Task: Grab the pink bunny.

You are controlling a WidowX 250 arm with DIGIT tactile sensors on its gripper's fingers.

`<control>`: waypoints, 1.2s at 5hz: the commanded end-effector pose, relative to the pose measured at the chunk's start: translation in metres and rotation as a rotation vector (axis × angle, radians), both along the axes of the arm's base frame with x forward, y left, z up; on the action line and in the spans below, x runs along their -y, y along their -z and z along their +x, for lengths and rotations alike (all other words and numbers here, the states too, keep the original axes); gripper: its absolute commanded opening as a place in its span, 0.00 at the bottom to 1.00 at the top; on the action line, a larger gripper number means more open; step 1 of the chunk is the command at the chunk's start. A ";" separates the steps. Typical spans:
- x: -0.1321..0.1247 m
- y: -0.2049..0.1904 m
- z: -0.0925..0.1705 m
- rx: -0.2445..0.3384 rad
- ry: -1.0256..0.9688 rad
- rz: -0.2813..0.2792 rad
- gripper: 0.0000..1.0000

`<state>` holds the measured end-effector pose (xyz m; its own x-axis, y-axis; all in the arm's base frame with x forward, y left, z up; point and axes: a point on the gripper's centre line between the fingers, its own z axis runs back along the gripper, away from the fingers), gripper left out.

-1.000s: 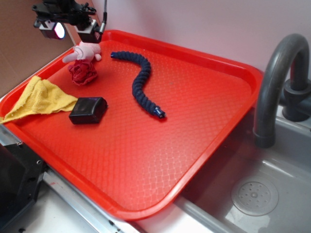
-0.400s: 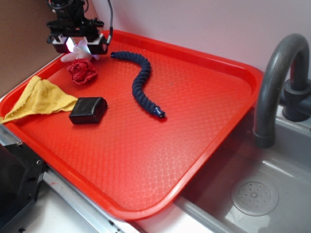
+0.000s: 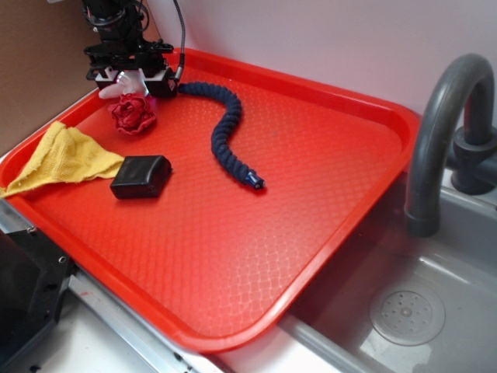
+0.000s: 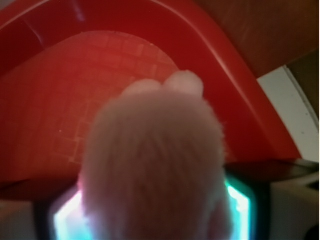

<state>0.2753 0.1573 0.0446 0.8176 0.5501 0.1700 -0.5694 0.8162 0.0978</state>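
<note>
Where the red tray's (image 3: 373,140) far left corner curves up, the pink bunny (image 3: 124,78) sits on the tray floor, mostly hidden in the exterior view by the gripper (image 3: 129,76) set down over it; a pale pink edge shows between the two dark fingers (image 3: 161,81). Wrist view: the bunny (image 4: 155,170) fills the lower centre as a blurred pink fuzzy mass, two rounded nubs at its top, the tray rim (image 4: 235,65) arcing behind it. Fingers: spread to either side of the bunny; whether they press on it cannot be told.

Tray contents, outward from the bunny: dark red scrunchie (image 3: 132,113), just in front of the gripper, touching or nearly so; navy ribbed flexible tube (image 3: 225,134), one end near the right finger, curving toward the tray centre; black rectangular block (image 3: 140,176), nearer the front; yellow cloth (image 3: 58,159), draped over the left rim.

Surroundings: tray rests partly over a grey sink (image 3: 404,311) with round drain; grey faucet (image 3: 443,132) at right; pale wall behind; brown panel (image 3: 39,70) at left; metal counter (image 3: 109,330) edge along the front.
</note>
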 end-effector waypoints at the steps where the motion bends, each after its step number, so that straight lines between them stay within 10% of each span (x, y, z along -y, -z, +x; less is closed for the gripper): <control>1: 0.015 -0.050 -0.014 0.076 0.045 0.091 0.00; 2: 0.046 -0.099 -0.018 0.204 0.020 0.152 0.00; 3: 0.083 -0.150 -0.026 0.203 0.075 0.129 0.00; 5: 0.130 -0.235 -0.066 0.163 0.172 -0.217 0.00; 6: 0.136 -0.237 -0.070 0.147 0.189 -0.267 0.00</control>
